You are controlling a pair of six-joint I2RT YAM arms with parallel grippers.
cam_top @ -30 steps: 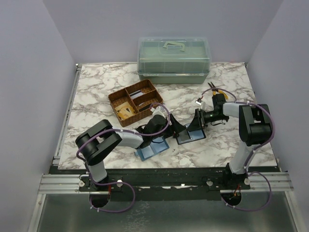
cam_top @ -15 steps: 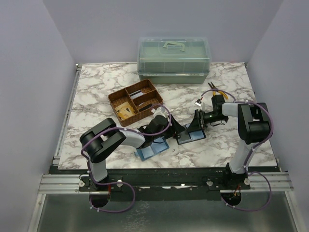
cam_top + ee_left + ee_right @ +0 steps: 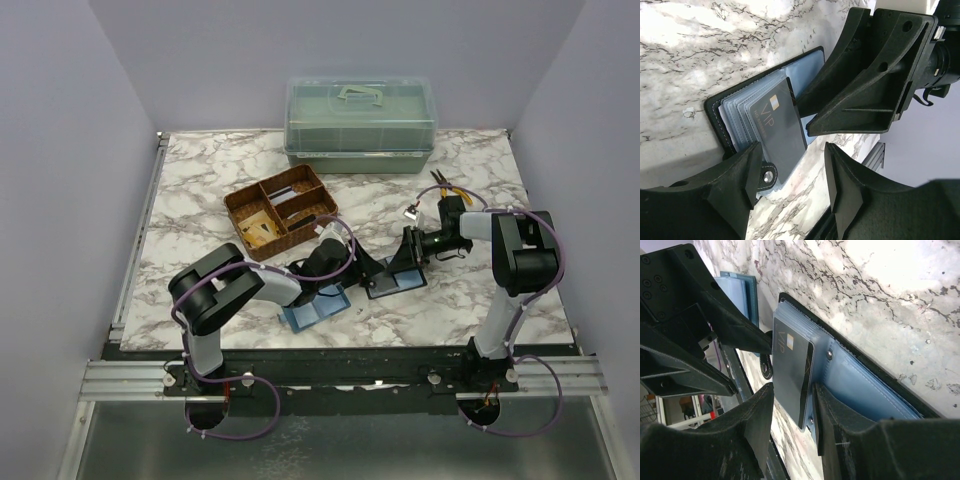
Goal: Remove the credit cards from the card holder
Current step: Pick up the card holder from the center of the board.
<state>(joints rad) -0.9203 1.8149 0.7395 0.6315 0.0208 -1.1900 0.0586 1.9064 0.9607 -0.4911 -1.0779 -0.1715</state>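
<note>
Top: holder (image 3: 395,282) lies open toward 5 o'clock on the table (image 3: 200,190), at 3 o'clock of the folder (image 3: 315,306), between left gripper (image 3: 367,267) and right gripper (image 3: 407,256).
Left wrist: left fingers (image 3: 740,180) closing, straddling the VIP card (image 3: 777,130).
Right wrist: right fingers (image 3: 757,415) flank the card's end; whether clenched, we cannot tell.

Plain pale lilac walls (image 3: 60,150) box in a white marble-look tabletop (image 3: 200,180), aluminium rail (image 3: 340,378) along the near edge.
</note>
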